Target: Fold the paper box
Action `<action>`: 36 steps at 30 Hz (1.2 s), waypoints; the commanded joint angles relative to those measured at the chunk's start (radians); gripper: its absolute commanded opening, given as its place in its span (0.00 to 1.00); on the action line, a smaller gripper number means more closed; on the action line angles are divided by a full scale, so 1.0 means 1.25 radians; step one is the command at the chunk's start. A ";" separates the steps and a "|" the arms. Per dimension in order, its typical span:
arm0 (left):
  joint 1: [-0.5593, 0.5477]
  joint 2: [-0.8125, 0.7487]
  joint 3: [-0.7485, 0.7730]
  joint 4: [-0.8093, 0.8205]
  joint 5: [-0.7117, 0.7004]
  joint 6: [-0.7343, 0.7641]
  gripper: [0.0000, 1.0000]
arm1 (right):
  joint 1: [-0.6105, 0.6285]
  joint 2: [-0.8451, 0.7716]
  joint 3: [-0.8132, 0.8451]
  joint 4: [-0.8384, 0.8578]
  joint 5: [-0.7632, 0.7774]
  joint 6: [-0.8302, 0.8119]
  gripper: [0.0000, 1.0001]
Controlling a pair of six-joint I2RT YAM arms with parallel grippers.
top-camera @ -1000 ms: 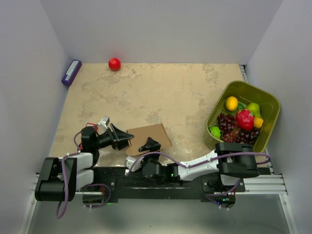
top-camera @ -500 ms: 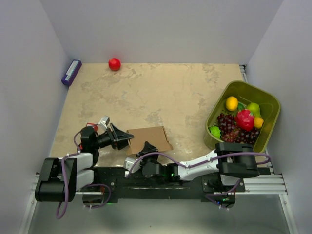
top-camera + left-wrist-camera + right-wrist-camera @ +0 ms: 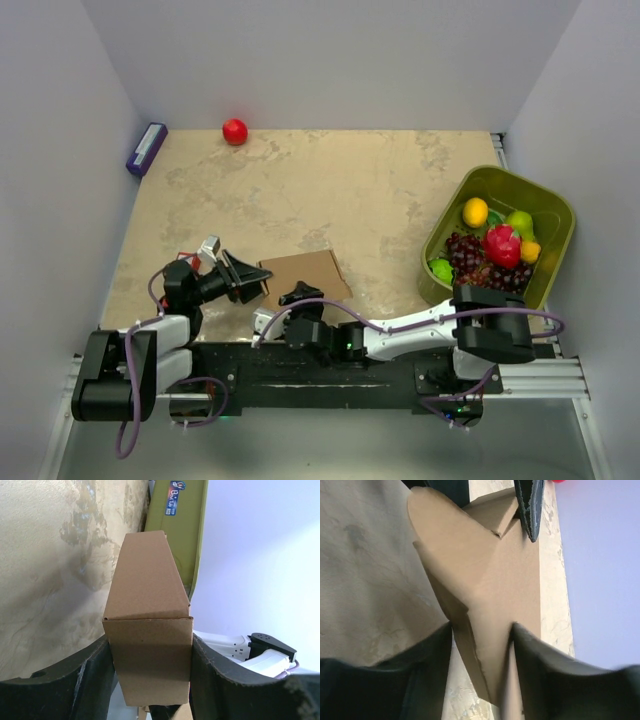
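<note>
In the air above the near edge of the worktop (image 3: pixel 330 190), the paper box (image 3: pixel 308 271) is being held twice: the left claw (image 3: pixel 257 283) is squeezing its left end, the right claw (image 3: pixel 300 295) is pinching its near flap.

Taking the paper box (image 3: pixel 310 272) near the front edge of the table (image 3: pixel 330 190) as my mark, my left pincer (image 3: pixel 255 283) clasps its left end and my right pincer (image 3: pixel 298 295) its near side. The bin (image 3: pixel 560 215) of fruit sits well to its right. The ball (image 3: pixel 234 131) and the small carton (image 3: pixel 146 148) lie far behind it, to the left.
</note>
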 commanded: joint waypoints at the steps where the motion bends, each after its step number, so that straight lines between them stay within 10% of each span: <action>1: 0.000 -0.023 -0.161 0.132 0.062 -0.072 0.06 | -0.009 -0.015 -0.006 -0.016 -0.037 0.052 0.66; 9: 0.000 -0.034 -0.204 0.244 0.090 -0.160 0.00 | -0.011 0.018 -0.048 0.192 0.020 -0.034 0.77; 16: -0.011 -0.010 -0.209 0.279 0.123 -0.161 0.04 | -0.011 0.044 -0.036 0.218 0.021 -0.072 0.46; 27: -0.001 -0.029 -0.084 -0.013 0.089 0.160 0.98 | -0.052 -0.014 0.101 -0.310 -0.111 0.137 0.39; 36: 0.032 -0.086 0.012 -0.238 0.036 0.329 1.00 | -0.126 -0.028 0.185 -0.522 -0.208 0.196 0.36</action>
